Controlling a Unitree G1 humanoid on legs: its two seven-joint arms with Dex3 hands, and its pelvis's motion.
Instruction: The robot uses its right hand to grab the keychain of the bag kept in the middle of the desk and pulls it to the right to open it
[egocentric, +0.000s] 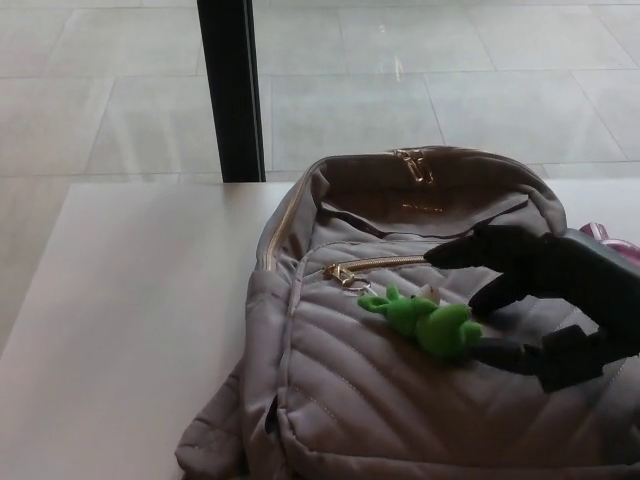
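Desk (130, 300) space is lying wide and bare on the left side, all the way from the near edge to the far edge by the window. A black window post (230, 90) is standing behind that far edge, with pale floor tiles (450, 90) showing through the glass.

Next comes the grey bag (400, 400), lying flat on the desk with its top pointing away. Its left side is sitting well in from the desk's left edge, and its bottom is running off the picture. The gold zipper (375, 264) is running across the front pocket, and its pull is sitting at the left end. The green keychain (428, 322), a little soft toy, is hanging from that pull and resting on the pocket.

Just right of the toy, the right hand (545, 300) is hovering over the bag with its fingers (470, 250) spread apart, holding nothing. One lower finger is almost touching the toy. A pink thing (605, 238) is peeking out behind the hand, by the bag's right side.
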